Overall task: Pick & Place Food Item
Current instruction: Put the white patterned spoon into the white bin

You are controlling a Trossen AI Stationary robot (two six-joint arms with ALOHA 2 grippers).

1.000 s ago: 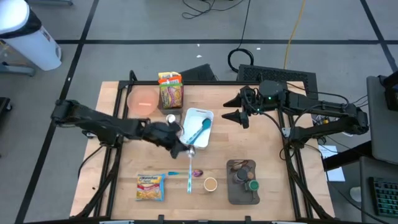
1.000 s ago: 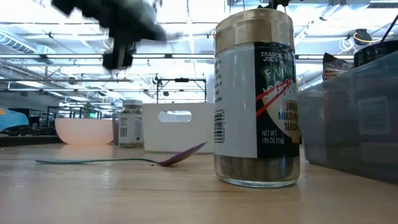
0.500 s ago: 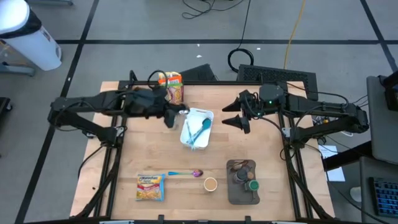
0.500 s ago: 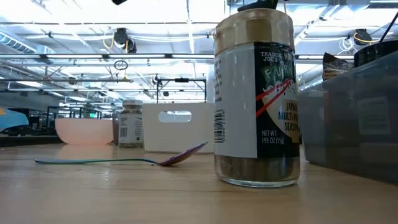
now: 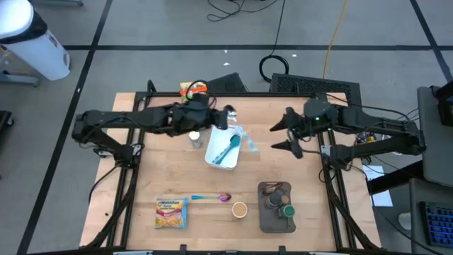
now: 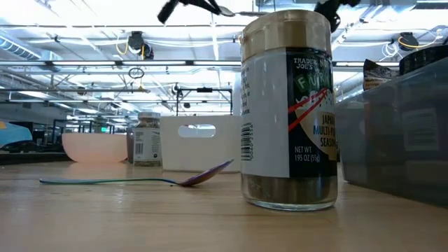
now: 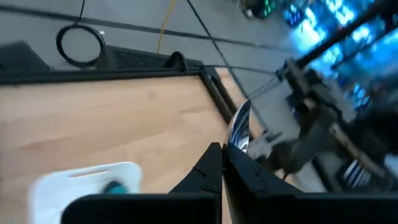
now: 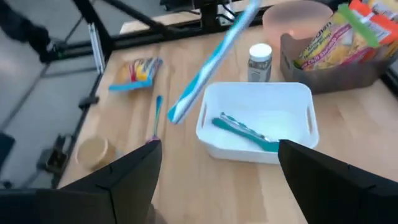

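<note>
My left gripper [image 5: 221,119] hangs above the far end of the white bin [image 5: 212,157], shut on a spoon [image 8: 208,59] with a silver bowl and a light-blue handle. My right gripper [image 5: 282,136] stands open in the air right of the bin, touching nothing. Food items lie apart from both: a yellow noodle packet [image 5: 170,212] flat near the front left, and a snack bag [image 5: 191,91] in a dark bin at the far edge. A spice jar [image 5: 194,137] stands left of the white bin. My left gripper pinches the spoon between its two fingers just behind the silver bowl [image 7: 239,127], which sticks out past the fingertips. The fingers come from the table's left, slanting slightly down. The spoon is lifted clear, and its blue handle [image 5: 245,139] slants out past the bin's right edge.
A teal spoon [image 5: 228,150] lies in the white bin. A purple-bowled spoon [image 5: 209,196] and a seasoning jar with a tan lid are near the front. A grey tray [image 5: 263,223] with jars sits at the front right; the seasoning jar [image 6: 288,112] fills the low view.
My left gripper has risen from the middle of the table with the spoon, gone toward the far edge and then right over the white bin, tipping from pointing down to nearly level. The spoon is lifted clear of the table. My right gripper has drifted toward the table's right edge and rolled.
</note>
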